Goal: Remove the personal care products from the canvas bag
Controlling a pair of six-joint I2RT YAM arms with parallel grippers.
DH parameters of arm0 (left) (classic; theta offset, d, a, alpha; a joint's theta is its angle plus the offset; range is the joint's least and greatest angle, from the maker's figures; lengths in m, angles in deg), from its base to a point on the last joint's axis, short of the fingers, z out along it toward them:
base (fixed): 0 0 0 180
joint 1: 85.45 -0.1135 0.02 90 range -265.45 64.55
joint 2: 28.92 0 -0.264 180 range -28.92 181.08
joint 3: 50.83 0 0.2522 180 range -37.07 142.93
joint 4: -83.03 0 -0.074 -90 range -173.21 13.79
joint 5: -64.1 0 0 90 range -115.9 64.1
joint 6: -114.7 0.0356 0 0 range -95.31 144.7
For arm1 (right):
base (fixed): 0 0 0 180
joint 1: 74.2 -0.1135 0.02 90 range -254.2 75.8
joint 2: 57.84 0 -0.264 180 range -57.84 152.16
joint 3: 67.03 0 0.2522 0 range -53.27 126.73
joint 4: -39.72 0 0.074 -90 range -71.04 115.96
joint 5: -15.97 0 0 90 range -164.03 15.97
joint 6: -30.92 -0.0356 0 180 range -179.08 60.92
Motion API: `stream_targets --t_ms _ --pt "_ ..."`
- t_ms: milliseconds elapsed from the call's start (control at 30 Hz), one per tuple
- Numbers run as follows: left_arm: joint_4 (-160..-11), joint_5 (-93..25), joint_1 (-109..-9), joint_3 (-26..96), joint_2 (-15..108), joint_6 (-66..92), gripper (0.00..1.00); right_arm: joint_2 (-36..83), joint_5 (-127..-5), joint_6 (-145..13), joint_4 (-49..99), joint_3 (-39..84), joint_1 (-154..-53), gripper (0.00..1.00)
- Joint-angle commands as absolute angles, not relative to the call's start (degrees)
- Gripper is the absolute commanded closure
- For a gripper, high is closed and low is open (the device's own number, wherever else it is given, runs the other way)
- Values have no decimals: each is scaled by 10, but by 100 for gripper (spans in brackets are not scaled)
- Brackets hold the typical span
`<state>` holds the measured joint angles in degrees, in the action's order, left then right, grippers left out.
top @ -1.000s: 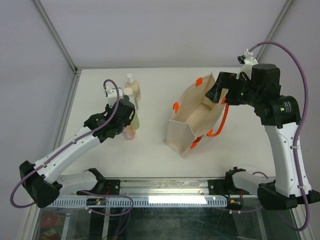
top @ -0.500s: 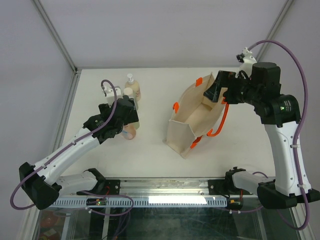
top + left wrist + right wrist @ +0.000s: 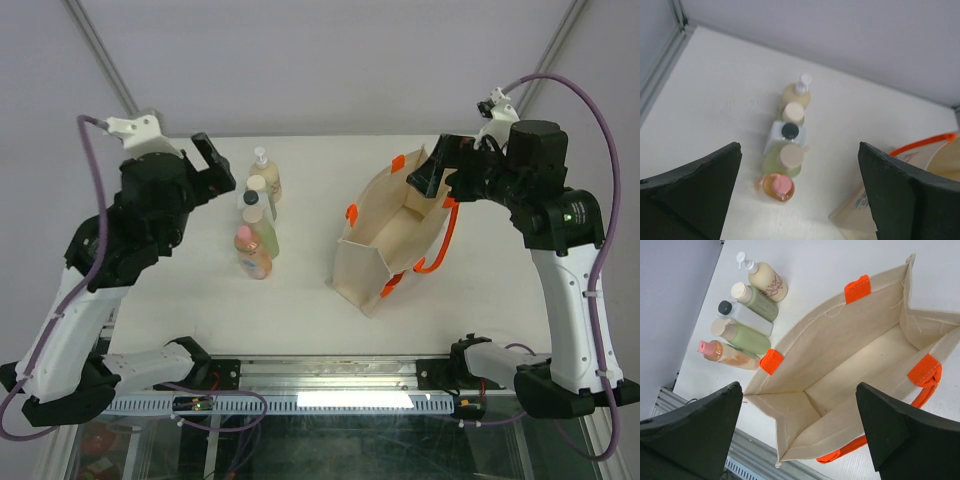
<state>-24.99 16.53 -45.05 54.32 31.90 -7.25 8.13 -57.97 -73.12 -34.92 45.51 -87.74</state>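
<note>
The personal care products stand in a row on the table's left half: a peach pump bottle (image 3: 266, 175), several green and pale bottles (image 3: 262, 222), and a pink-orange bottle (image 3: 252, 255) nearest me. The right wrist view shows the same row, from the pump bottle (image 3: 765, 277) to the pink-orange bottle (image 3: 727, 354). My left gripper (image 3: 212, 165) hangs open high above and left of the row, holding nothing. The canvas bag (image 3: 385, 240) stands open on the right, and only bare cloth shows inside the bag (image 3: 850, 375). My right gripper (image 3: 430, 172) is open above its far rim.
The bag's orange handles (image 3: 440, 245) hang over its right side. A metal frame rail (image 3: 130, 240) runs along the table's left edge, well left of the bottle row. In the left wrist view the bag's corner (image 3: 865, 212) sits right of the pink-orange bottle (image 3: 776, 186).
My left gripper opened off the pink-orange bottle, which now stands at the near end of the row. The left arm then rose and drew back to the left. The right arm barely moved.
</note>
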Motion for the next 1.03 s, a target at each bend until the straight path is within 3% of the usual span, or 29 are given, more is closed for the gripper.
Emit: stream_targets --t_ms 0,167,533,800,1000 --pt "-267 237 -454 677 360 46 1 61 -561 -734 -281 451 -880 0" --pt "-345 262 -454 760 382 133 1 48 -568 -740 -253 447 -880 1" --pt "-530 183 -454 671 320 240 1 30 -602 -755 -229 442 -880 1" --pt "-402 228 -454 794 409 206 1 26 -609 -767 -225 431 -880 0" --pt "-428 220 -454 764 396 195 1 25 -613 -772 -225 428 -880 1"
